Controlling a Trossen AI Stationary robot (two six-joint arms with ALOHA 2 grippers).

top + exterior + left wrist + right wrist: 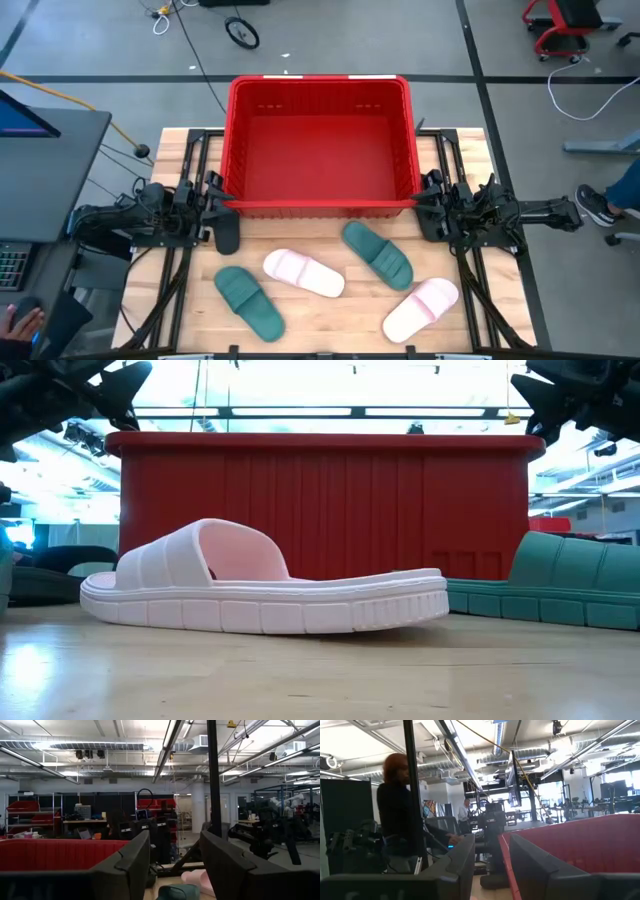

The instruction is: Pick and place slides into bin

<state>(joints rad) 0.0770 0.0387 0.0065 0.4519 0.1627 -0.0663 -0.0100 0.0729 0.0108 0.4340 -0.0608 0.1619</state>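
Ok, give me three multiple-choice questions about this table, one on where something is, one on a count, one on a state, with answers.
1. Where does the red bin stand?
A. far side of the table, between the arms
B. near edge
C. on the floor

2. How many slides lie on the table?
A. two
B. four
C. six

3. What is in the bin?
A. nothing
B. one slide
C. all the slides

Answers: 1 A, it sits between the left gripper and right gripper. 2 B, two green, two pink. 3 A, its floor shows bare.

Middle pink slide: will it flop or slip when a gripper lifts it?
The pink slide looks moulded and thick-soled, so it probably holds its shape. Its arched strap offers a grip, though the smooth surface may slip. It lies flat on the table, so it is unlikely to roll.
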